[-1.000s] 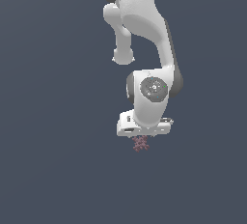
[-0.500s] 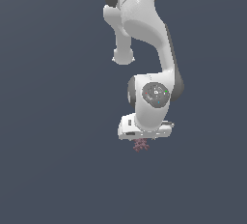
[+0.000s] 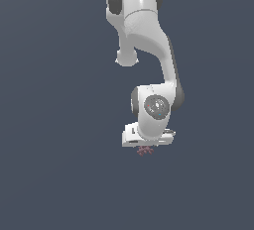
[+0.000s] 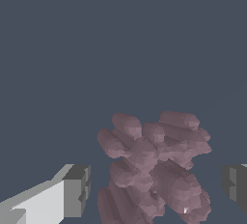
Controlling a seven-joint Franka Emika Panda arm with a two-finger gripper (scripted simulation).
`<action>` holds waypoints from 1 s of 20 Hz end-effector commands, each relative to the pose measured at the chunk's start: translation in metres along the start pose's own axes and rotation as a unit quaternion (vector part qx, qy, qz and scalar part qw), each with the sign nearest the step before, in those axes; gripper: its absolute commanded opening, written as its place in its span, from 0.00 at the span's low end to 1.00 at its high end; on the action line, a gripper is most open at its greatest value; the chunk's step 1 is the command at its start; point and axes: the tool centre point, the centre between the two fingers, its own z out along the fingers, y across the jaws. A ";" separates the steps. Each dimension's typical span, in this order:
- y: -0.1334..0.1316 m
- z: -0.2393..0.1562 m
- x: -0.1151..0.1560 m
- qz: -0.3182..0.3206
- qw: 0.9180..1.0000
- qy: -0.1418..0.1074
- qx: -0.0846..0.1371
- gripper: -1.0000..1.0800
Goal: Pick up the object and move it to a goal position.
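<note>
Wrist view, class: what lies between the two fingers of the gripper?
The reddish-pink lump sits between the fingers, with a bare gap on each side in the wrist view; neither finger touches it.

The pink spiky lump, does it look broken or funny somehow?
Nothing stands out. The pink lump is jagged all over, but no broken-off bits lie near it. It sits between the open gripper fingers, one finger on each side with gaps showing. In the exterior view it peeks out just under the gripper.

pink lump [image 4: 155, 170] between spread pincer [image 4: 157, 189] fingers [image 4: 76, 190], touching neither.
</note>
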 end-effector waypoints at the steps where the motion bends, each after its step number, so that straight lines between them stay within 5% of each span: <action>1: 0.000 0.009 0.000 0.000 1.000 0.001 0.000 0.96; 6: 0.000 0.010 0.002 0.000 1.000 0.001 0.000 0.96; 7: 0.000 0.010 0.002 0.000 1.000 0.001 0.000 0.00; 20: 0.001 0.009 0.001 0.000 1.000 0.001 0.000 0.00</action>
